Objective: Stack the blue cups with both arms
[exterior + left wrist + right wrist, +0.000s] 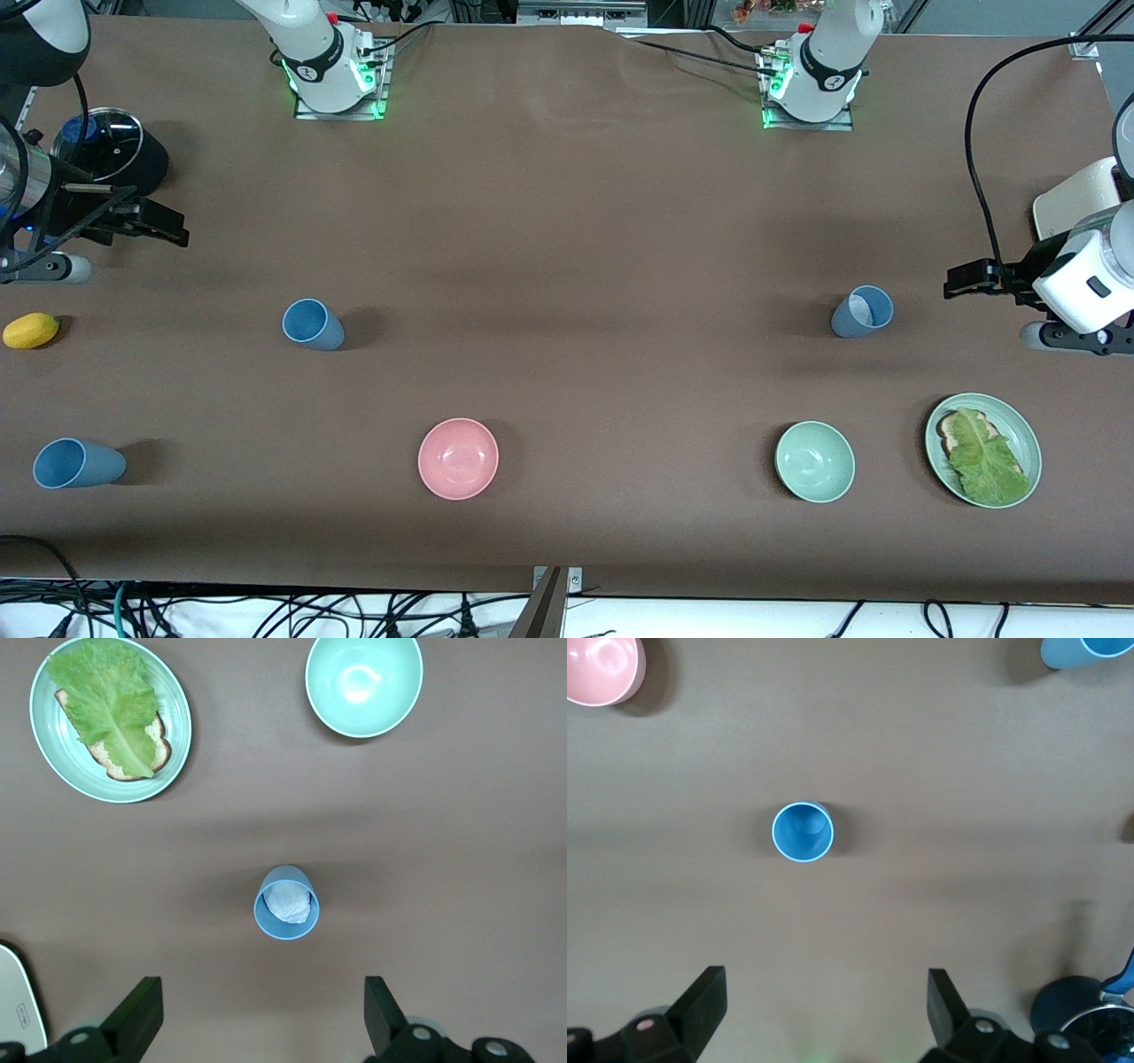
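The brighter blue cup (pixel 312 324) stands upright toward the right arm's end of the table; it shows from above in the right wrist view (pixel 803 831). The greyer blue cup (pixel 862 312) with a whitish inside stands toward the left arm's end and shows in the left wrist view (pixel 286 902). My right gripper (pixel 177 235) (pixel 827 985) is open and empty, up in the air and apart from the brighter cup. My left gripper (pixel 955 285) (pixel 263 994) is open and empty, up in the air beside the greyer cup.
A third blue cup (pixel 75 463) stands near the front edge at the right arm's end. A pink bowl (pixel 458 458), a pale green bowl (pixel 815 461) and a green plate (pixel 1029 436) with lettuce on bread sit nearer the front camera. A yellow lemon (pixel 31 330) and a lidded black pot (pixel 106 146) are at the right arm's end.
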